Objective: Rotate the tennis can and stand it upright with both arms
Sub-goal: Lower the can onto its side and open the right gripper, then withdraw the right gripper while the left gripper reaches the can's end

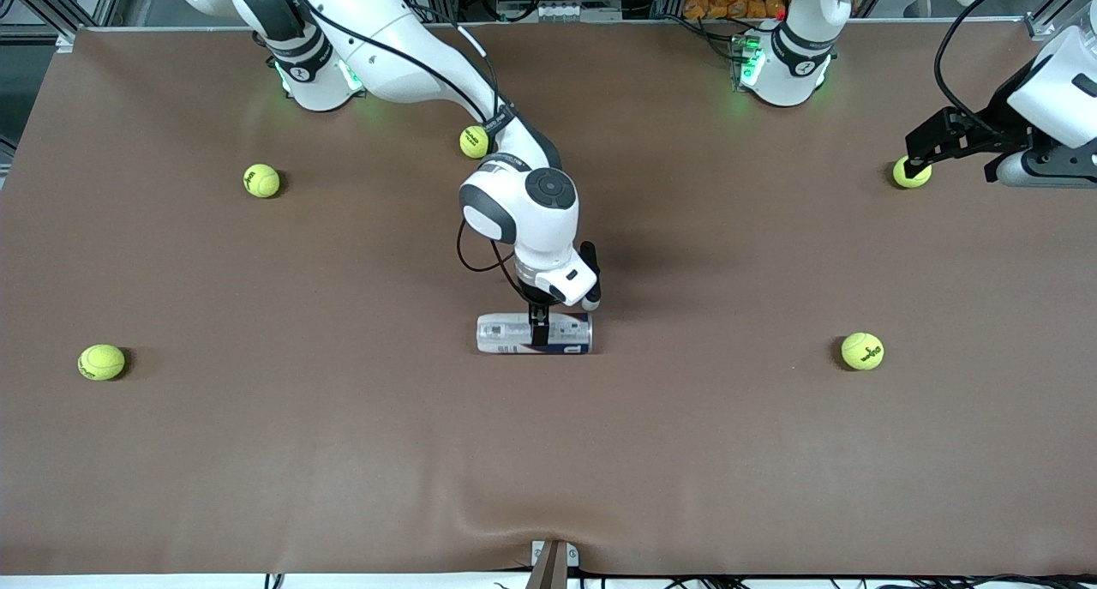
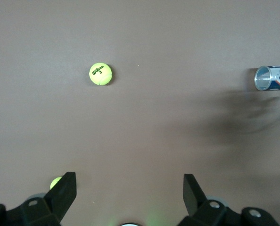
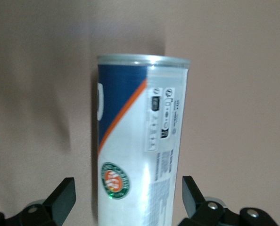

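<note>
One brown worktop carries the slim clear tennis can lying flat mid-worktop. Right tool is down over it, fingers spread either side; left tool waits spread above a yellow-green ball.

Tennis ball: "Wilson 3"; can label unreadable

Tennis can lying mid-table, right gripper fingers astride it
</note>
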Available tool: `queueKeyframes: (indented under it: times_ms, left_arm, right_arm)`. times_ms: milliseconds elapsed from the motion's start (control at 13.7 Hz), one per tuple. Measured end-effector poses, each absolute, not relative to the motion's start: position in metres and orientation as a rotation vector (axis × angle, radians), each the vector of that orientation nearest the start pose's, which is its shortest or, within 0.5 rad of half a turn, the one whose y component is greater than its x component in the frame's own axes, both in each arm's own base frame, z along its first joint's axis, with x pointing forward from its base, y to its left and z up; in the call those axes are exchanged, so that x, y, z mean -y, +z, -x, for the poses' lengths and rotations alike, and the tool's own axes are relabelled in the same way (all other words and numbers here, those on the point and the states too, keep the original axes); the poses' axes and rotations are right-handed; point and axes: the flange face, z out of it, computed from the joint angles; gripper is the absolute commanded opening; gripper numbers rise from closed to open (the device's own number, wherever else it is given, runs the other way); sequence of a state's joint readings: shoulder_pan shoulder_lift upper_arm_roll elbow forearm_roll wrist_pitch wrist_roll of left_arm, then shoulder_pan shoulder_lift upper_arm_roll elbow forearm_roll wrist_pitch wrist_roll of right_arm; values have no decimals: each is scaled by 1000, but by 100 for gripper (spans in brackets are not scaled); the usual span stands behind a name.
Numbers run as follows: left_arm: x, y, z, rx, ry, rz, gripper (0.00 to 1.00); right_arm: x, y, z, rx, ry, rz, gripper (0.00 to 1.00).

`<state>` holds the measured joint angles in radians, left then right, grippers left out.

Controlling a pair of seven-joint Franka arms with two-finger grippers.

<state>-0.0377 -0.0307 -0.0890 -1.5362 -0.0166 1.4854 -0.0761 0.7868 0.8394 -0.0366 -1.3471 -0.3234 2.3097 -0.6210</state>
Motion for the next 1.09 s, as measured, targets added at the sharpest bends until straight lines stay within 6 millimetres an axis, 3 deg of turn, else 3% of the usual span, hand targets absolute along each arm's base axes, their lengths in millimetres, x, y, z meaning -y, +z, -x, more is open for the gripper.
queueKeyframes:
  times_ms: [365,584,730,876,1094]
  left_arm:
    - [76,628,-541,-73,102,3150,100]
    - [100,596,-553,-28,187,3150,100]
    - [128,559,-569,5,245,3175,100]
    - [155,504,-590,86,314,3236,100]
    - [193,411,-609,244,506,3336,100]
  right_arm:
    - [-516,283,-540,-1874,154,-2191,100]
    - [-509,310,-542,-1760,154,-2335,100]
    - [-488,326,-561,-1633,186,-2427,100]
    - [-453,348,-590,-1496,227,-2513,100]
    - [-374,395,-636,-1285,245,-2644,100]
